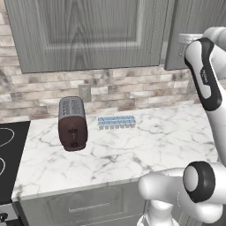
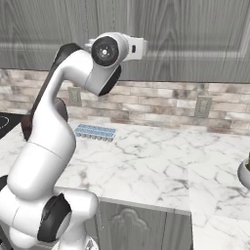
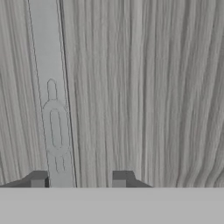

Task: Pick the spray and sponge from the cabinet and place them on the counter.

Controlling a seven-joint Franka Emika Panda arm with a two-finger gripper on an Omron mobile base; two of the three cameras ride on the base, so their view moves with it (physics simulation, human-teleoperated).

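Observation:
The cabinet (image 1: 88, 31) is a grey wood-grain wall unit above the counter (image 1: 145, 145), and its doors look closed. In the hand view my gripper (image 3: 78, 178) points straight at a cabinet door (image 3: 144, 87). The long grey bar handle (image 3: 52, 87) runs up from between the fingertips, close to the left fingertip (image 3: 38, 178), with a gap to the right one. Nothing is pinched, and the jaws stand apart. In the right base view the white hand (image 2: 132, 48) is raised to the cabinet front. The spray and the sponge are hidden.
A dark toaster (image 1: 72, 123) and a pale blue ice-cube tray (image 1: 116, 122) stand on the marble counter near the brick backsplash. The black stovetop (image 1: 9, 154) lies at the left. Grey drawers (image 1: 88, 207) run below the counter edge. A pale round object (image 2: 244, 173) sits at the far right.

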